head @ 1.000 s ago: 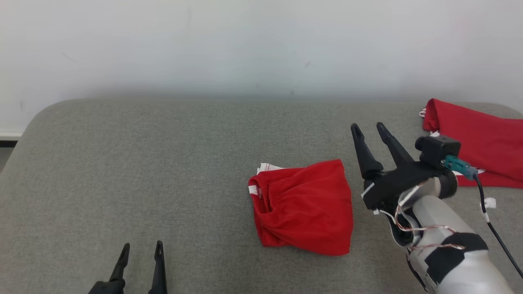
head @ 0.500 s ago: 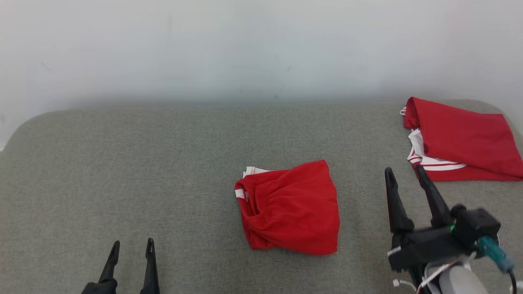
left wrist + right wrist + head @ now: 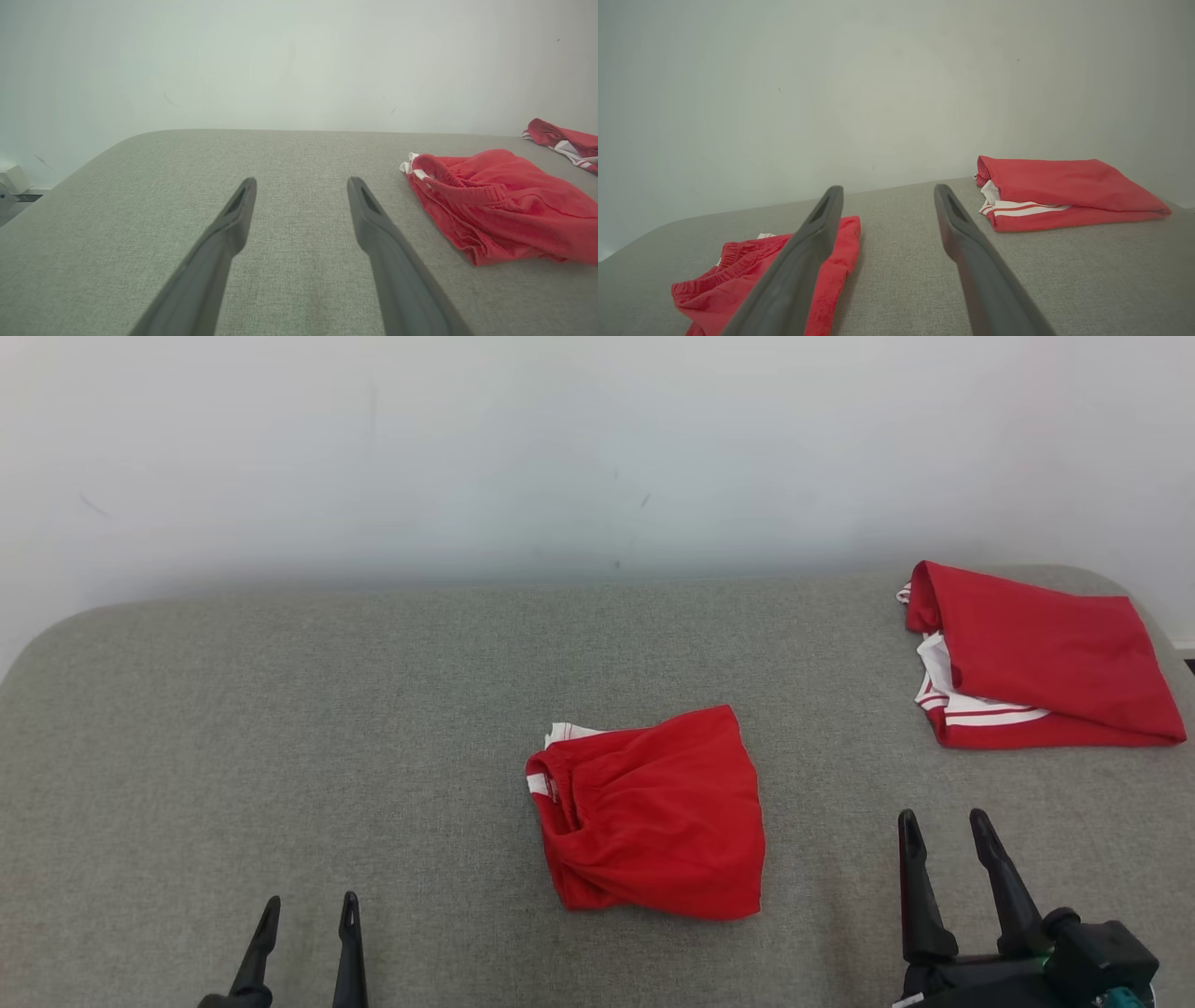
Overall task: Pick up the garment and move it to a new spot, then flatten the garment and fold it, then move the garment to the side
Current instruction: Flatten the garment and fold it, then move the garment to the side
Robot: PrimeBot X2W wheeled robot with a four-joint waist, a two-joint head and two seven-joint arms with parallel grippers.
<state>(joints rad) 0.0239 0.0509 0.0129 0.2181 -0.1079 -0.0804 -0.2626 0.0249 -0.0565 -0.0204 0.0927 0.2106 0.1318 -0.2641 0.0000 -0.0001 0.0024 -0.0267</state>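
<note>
A folded red garment (image 3: 653, 812) with a white trim and elastic waistband lies in the middle of the grey padded table (image 3: 280, 728). It appears at the right in the left wrist view as the garment (image 3: 500, 205), and at the lower left in the right wrist view as the garment (image 3: 756, 275). My left gripper (image 3: 308, 910) stands open at the lower left, well left of the garment. At the lower right my right gripper (image 3: 943, 826) is open, to the right of the garment. Both hold nothing.
A second folded red garment (image 3: 1036, 658) with white stripes lies at the table's far right, near the back edge; it also appears as the striped garment (image 3: 1059, 193). A pale wall (image 3: 560, 448) rises behind the table.
My right gripper has drawn back from beside the garment toward the lower right, staying open. The head view has also shifted, so the scene sits further left. The garment lies as before.
</note>
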